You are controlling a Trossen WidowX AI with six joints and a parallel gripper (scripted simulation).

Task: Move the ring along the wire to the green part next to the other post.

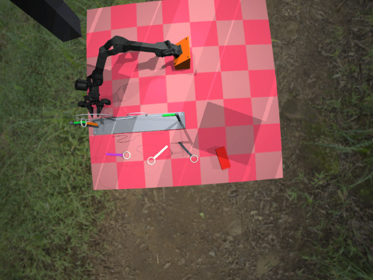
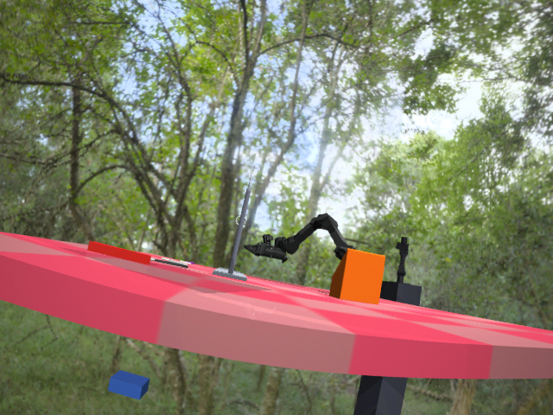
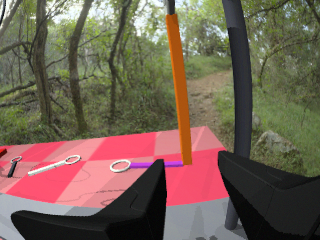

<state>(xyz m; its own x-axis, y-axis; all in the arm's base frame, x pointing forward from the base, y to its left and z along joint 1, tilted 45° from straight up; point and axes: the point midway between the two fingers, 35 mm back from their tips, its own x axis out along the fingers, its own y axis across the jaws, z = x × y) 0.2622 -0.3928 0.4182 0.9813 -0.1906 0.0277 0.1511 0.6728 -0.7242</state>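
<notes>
The ring (image 1: pixel 86 123) hangs on the left green part of the wire (image 1: pixel 77 122), beside the left post (image 3: pixel 239 60), off the table's left edge. Its orange handle (image 1: pixel 92 123) (image 3: pixel 179 80) hangs straight down in the wrist view. My gripper (image 1: pixel 94 114) (image 2: pixel 247 248) (image 3: pixel 191 162) is partly open and empty. It sits just behind the handle, level with the handle's lower end, and the handle is not between the fingers. The thin grey wire (image 1: pixel 137 114) loops toward the right green part (image 1: pixel 169 114) by the other post (image 1: pixel 179 118).
The grey base plate (image 1: pixel 141 123) carries the posts. Three spare rings lie in front of it, with a purple handle (image 1: pixel 116 154), a white handle (image 1: pixel 159 153) (image 3: pixel 56 164) and a dark handle (image 1: pixel 186 150). A red block (image 1: pixel 223 157) lies at the right. The orange arm base (image 1: pixel 182 54) (image 2: pixel 359 276) stands behind.
</notes>
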